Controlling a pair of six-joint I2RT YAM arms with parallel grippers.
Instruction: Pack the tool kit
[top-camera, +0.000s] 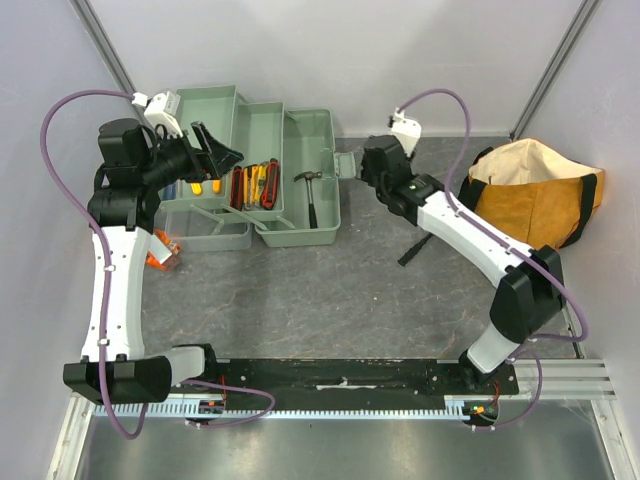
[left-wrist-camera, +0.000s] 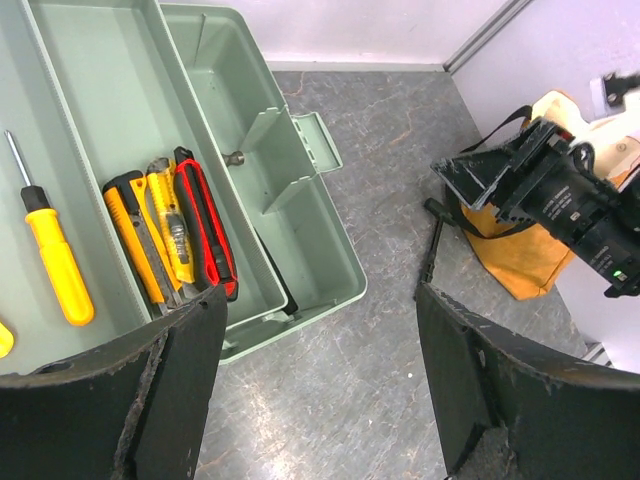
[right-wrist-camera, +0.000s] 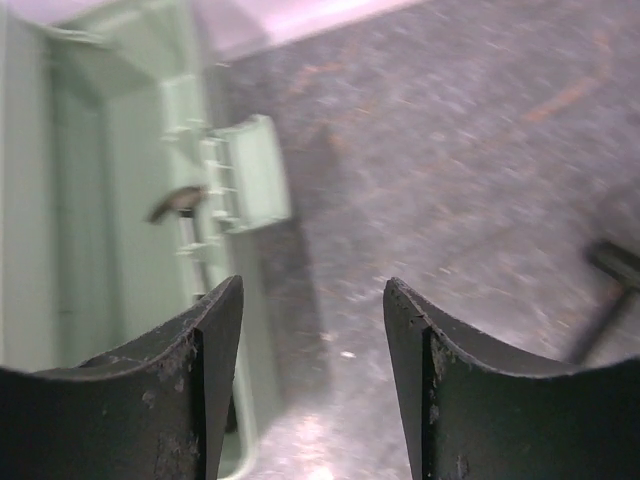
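Note:
The pale green toolbox (top-camera: 300, 232) stands open at the back left with its trays spread. One tray (left-wrist-camera: 100, 110) holds a yellow screwdriver (left-wrist-camera: 55, 262), the next one yellow utility knives (left-wrist-camera: 150, 232) and a red utility knife (left-wrist-camera: 207, 225). A hammer (top-camera: 312, 193) lies in the base; its head shows in the right wrist view (right-wrist-camera: 176, 202). My left gripper (top-camera: 222, 152) is open and empty above the tray; in its own view (left-wrist-camera: 320, 295) it looks past the box's front edge. My right gripper (top-camera: 376, 168) (right-wrist-camera: 313, 290) is open and empty beside the box's right end, near the latch (right-wrist-camera: 246, 173).
A black tool (top-camera: 415, 250) lies on the grey table right of the box, also in the left wrist view (left-wrist-camera: 432, 240). An orange-tan bag (top-camera: 535, 195) with black straps sits at the back right. A translucent lid (top-camera: 215, 237) and an orange object (top-camera: 162, 255) lie by the left arm.

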